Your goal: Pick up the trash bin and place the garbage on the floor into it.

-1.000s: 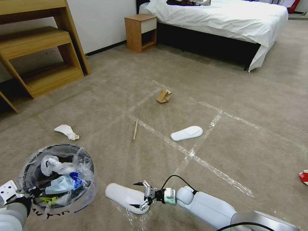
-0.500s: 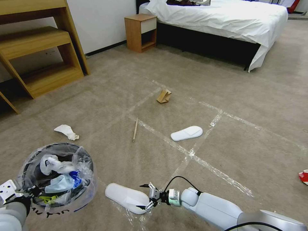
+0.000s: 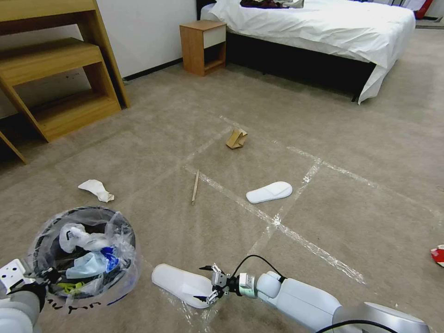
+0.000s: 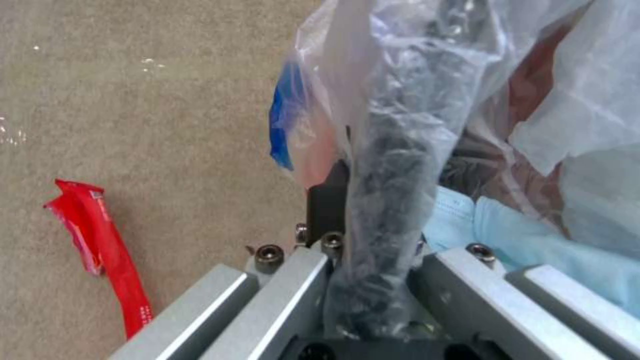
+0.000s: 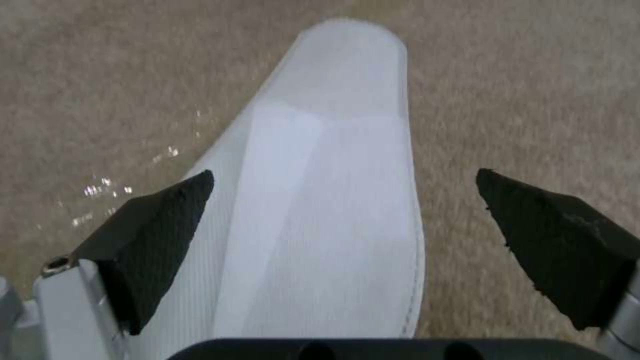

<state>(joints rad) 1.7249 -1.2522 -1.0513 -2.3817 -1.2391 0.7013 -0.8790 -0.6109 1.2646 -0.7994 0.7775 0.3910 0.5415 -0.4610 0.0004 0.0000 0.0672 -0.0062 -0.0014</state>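
Note:
The trash bin [image 3: 85, 256], a dark bucket lined with a clear bag and holding some litter, hangs at the lower left. My left gripper [image 3: 45, 277] is shut on its rim [image 4: 383, 200]. Garbage lies on the floor [image 3: 323, 162]: a near white slipper [image 3: 180, 283], a second slipper [image 3: 269, 191], a wooden stick [image 3: 195, 187], folded cardboard [image 3: 236, 138], crumpled paper [image 3: 96, 189] and a red wrapper [image 3: 437, 255]. My right gripper [image 3: 203, 283] is open low at the near slipper's end. In the right wrist view the slipper [image 5: 327, 200] lies between the black fingertips [image 5: 167, 215]. Another red wrapper [image 4: 100, 250] lies below the bin.
A wooden shelf unit [image 3: 60, 69] stands at the back left. A nightstand [image 3: 202, 46] and a bed with white sheets [image 3: 323, 27] stand at the back. Shiny tape strips [image 3: 296, 236] cross the carpet.
My right gripper drew back slightly to the right, then came back toward the near slipper, staying open. The bin in my left gripper has barely moved.

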